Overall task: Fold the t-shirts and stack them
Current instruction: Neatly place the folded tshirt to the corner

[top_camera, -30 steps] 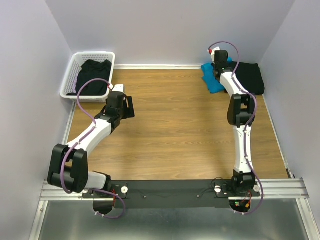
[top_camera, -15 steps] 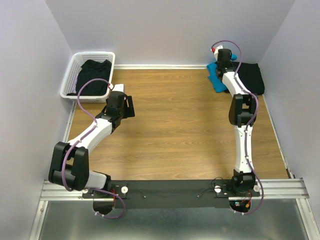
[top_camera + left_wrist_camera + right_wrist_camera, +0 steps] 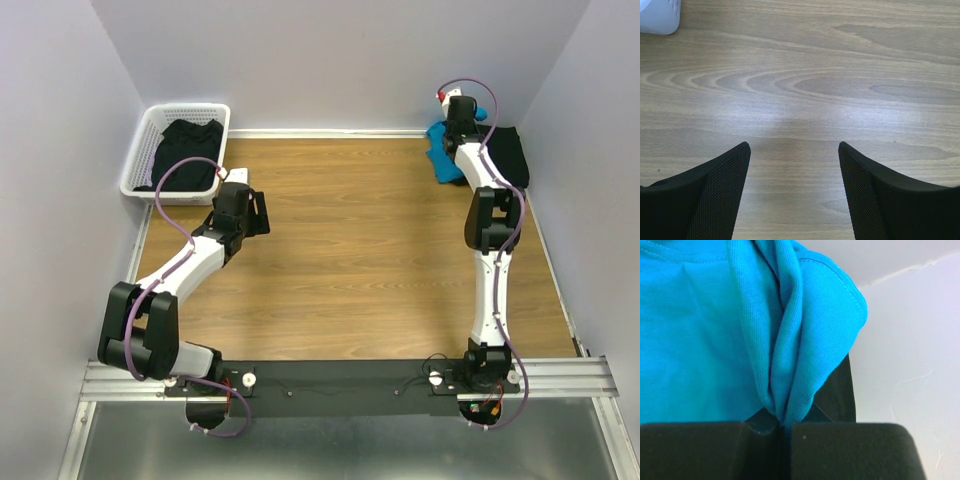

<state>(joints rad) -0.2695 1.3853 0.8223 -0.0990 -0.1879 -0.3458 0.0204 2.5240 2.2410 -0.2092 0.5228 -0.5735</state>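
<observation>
Table (image 3: 350, 250), far right corner: teal t-shirt (image 3: 700, 340) between closed jaws of right gripper (image 3: 785, 426), apparently aloft.

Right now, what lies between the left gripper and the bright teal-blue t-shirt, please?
Only bare wood-grain tabletop, from left gripper to t-shirt, in the top view.

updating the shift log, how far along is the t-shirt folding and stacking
Done: one flat black t-shirt lies at the far right corner of the table, apparently folded. In hand: the right gripper is shut on a bunched fold of the teal t-shirt, next to that shirt; it is not stacked yet. Left: the crumpled black t-shirt sits in the white basket, and the left gripper hangs open above the table.
</observation>
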